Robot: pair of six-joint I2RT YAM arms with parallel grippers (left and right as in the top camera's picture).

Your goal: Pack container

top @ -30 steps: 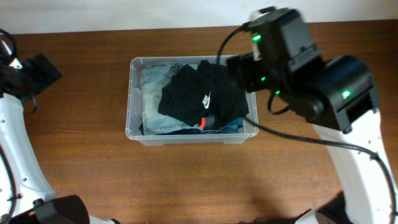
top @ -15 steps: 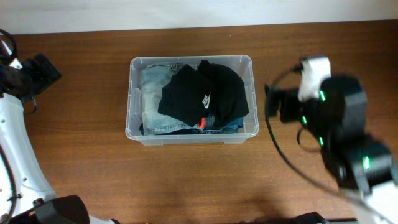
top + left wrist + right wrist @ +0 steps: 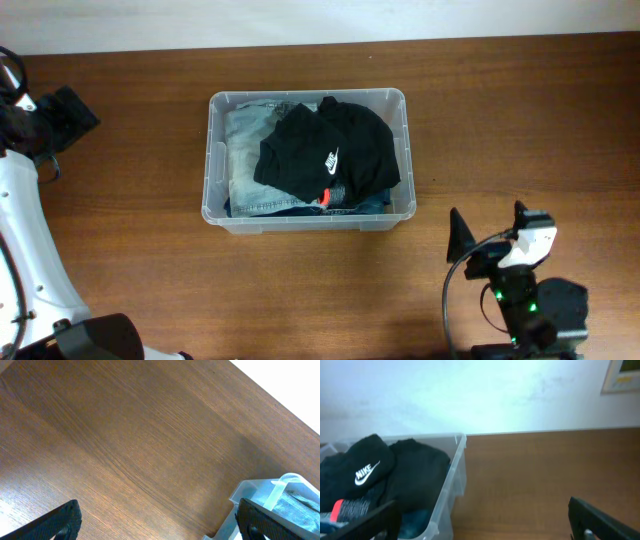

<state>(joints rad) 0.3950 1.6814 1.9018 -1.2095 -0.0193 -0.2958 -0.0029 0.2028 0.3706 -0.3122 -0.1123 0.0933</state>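
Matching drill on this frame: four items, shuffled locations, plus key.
Things:
1. black Nike garment
2. pale denim
3. left gripper
4. right gripper

Places (overhead view):
A. over the table, lower right, clear of the container
B. left part of the container, partly under black fabric
C. top of the pile in the container
D. far left, beside the table edge

Pairs: 1-C, 2-B, 3-D, 4-A
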